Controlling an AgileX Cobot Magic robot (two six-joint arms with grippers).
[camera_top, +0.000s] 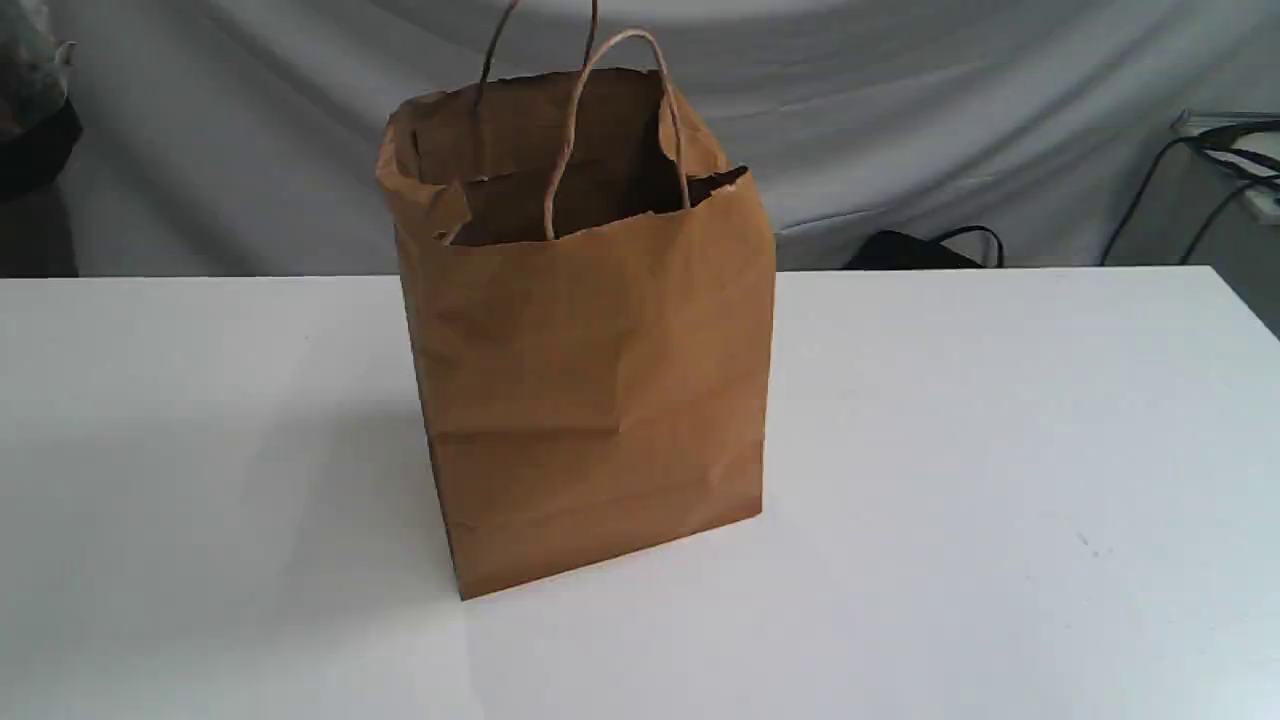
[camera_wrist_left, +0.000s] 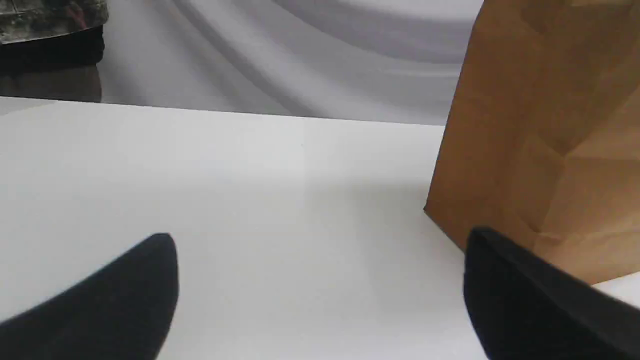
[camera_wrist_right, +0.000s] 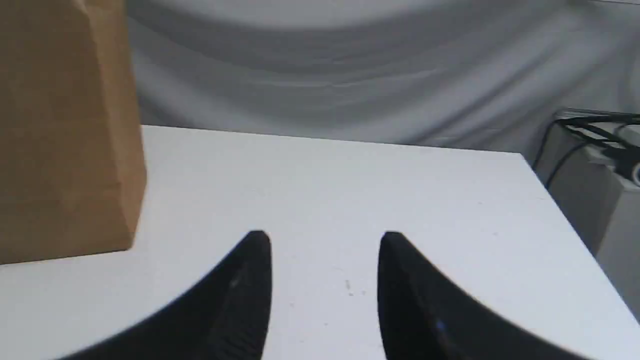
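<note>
Risk, left finger: the black finger (camera_wrist_left: 525, 300) nearest the lens lies just beside the lower corner of the paper bag (camera_wrist_left: 540, 125). Judged from this, a sideways move could nudge the light, empty-looking bag, slide it or tip it.
Risk, bag wall: the paper is thin and creased, and a pinch on the wall would likely crumple or tear it.
Risk, handles: the twisted cord handles (camera_top: 610, 110) stand up loose above the rim, where a finger passing over could snag one.
Left gripper (camera_wrist_left: 320, 237): the fingers are spread wide and hold nothing. Contact with the bag cannot be confirmed.
Right gripper (camera_wrist_right: 326, 235): the fingers are parted by a moderate gap, hold nothing and touch nothing. Only bare table shows between them.
Bag position: it stands upright, mouth open, on the white table (camera_top: 1000, 450) near the middle, between the two grippers. It is apart from the right gripper.
Exterior view: neither gripper shows in it.
Surroundings: a grey backdrop cloth (camera_top: 900, 100) hangs behind, with black cables (camera_top: 1180, 180) off the far right corner.
</note>
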